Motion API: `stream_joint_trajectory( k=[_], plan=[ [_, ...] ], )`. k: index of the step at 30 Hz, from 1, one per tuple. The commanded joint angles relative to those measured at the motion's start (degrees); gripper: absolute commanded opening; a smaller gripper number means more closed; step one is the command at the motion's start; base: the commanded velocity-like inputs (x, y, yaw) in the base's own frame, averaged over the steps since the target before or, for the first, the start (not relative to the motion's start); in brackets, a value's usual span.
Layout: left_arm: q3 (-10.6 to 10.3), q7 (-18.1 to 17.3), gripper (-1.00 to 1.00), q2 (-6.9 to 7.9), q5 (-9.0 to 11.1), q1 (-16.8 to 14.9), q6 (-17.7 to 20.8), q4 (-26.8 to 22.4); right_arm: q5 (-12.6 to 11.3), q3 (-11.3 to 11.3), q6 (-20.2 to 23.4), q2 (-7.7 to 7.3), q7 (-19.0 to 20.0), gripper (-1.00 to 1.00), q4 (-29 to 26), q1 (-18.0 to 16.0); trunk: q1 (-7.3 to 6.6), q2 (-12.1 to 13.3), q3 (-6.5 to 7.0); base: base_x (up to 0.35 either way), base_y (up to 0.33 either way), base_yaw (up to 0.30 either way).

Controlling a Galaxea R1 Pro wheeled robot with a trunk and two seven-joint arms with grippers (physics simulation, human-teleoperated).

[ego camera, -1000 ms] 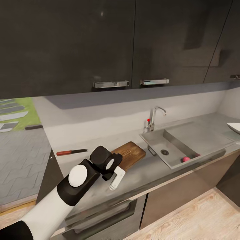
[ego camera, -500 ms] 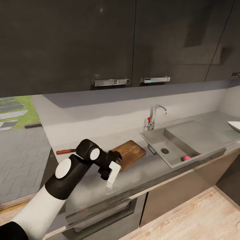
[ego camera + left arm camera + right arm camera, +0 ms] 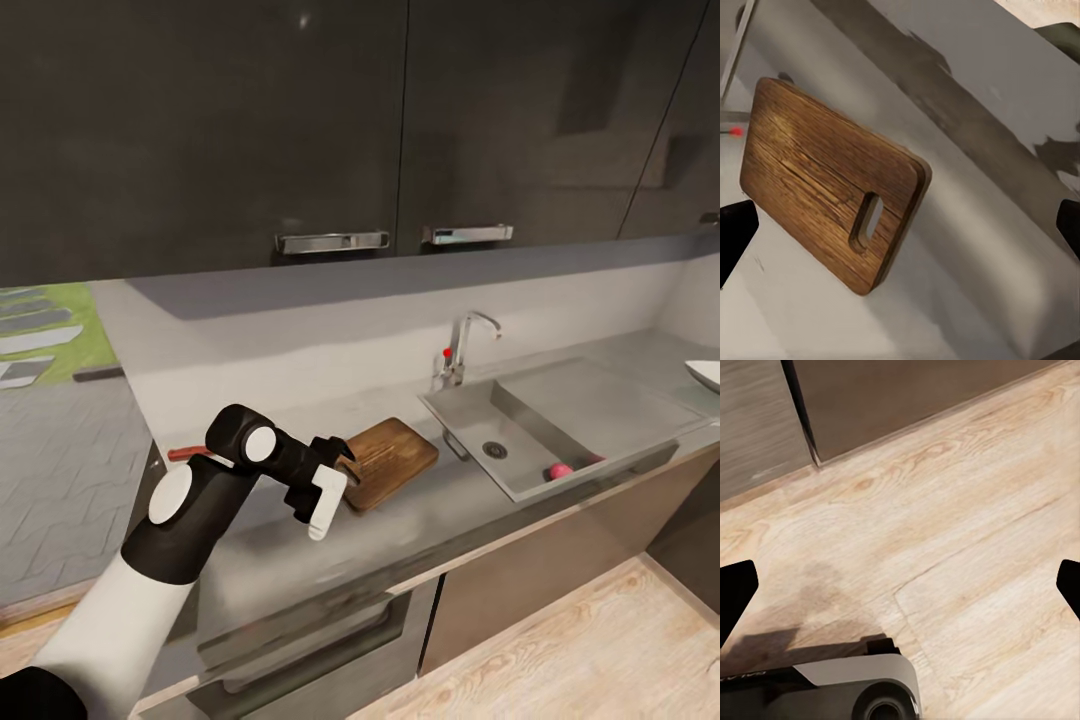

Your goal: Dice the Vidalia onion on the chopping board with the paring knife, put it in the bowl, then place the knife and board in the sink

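We see the long grey reflective countertop (image 3: 440, 515) and take its rectangular stainless-steel sink (image 3: 520, 440) as our landmark. Left of the sink lies the brown rectangular wooden chopping board (image 3: 385, 462), flat on the worktop. The left gripper (image 3: 325, 490) hangs over the board's left end, its fingers spread wide apart and holding nothing. The right gripper (image 3: 900, 585) points at the wooden floor (image 3: 967, 532), fingers also released. The small pinkish-red round Vidalia onion (image 3: 559, 471) sits inside the sink, near its front wall.
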Motion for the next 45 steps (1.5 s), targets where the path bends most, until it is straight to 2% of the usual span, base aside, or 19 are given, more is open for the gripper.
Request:
stream_joint_trajectory(
  k=[1, 21, 45],
  plan=[
    [-0.1, -0.2, 1.00, 0.04, -0.2, -0.1, 0.3, 0.0, 0.1, -0.1, -0.2, 0.03, -0.2, 1.00, 0.0, 0.0, 0.03, -0.1, -0.18, 0.000, 0.000, 0.000],
    [-0.4, -0.2, 1.00, -0.18, -0.2, -0.1, 0.2, 2.1, 0.1, -0.1, -0.2, 0.13, -0.2, 1.00, 0.0, 0.0, 0.03, -0.1, -1.95, 0.000, 0.000, 0.000],
    [-0.3, -0.2, 1.00, 0.07, -0.1, -0.1, 0.1, 2.2, 0.1, -0.1, -0.2, 0.13, -0.2, 1.00, 0.0, 0.0, 0.03, -0.1, -4.15, 0.000, 0.000, 0.000]
  ],
)
